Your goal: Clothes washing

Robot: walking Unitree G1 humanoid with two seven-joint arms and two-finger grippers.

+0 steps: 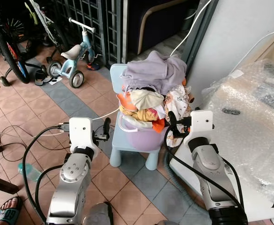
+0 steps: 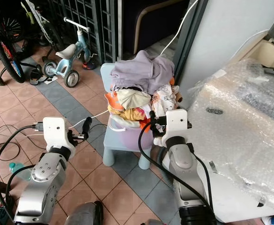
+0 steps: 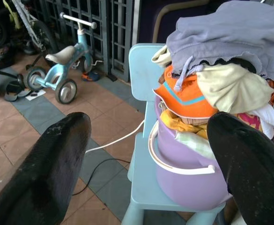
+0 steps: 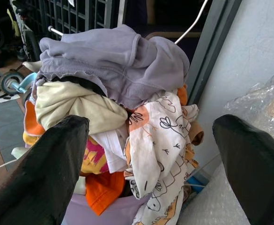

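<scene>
Laundry (image 1: 153, 89), a heap topped by a grey-lilac garment, overfilled a lilac bucket (image 1: 146, 138) that stood on a pale blue child's chair (image 1: 129, 145). Taking the chair as landmark: the left end effector (image 1: 105, 130) hovered just beside its left edge, fingers apart and holding nothing; the right end effector (image 1: 173, 124) was raised at its right side, close to the hanging printed cloth (image 4: 158, 154), fingers likewise spread and empty. To the right of the chair stood a large appliance wrapped in bubble film (image 1: 249, 126), possibly the washer, though this could not be confirmed. Behind the chair to the left were a small balance bike (image 1: 73, 58) and a bicycle (image 1: 10, 47); a white cable (image 1: 106, 112) ran across the tiled floor (image 1: 29, 105) toward the chair's base.

Judged progress: very early. No garment had left the bucket and neither end effector touched cloth or handle. Grasping, carrying, and loading the clothes all appeared to remain.
</scene>
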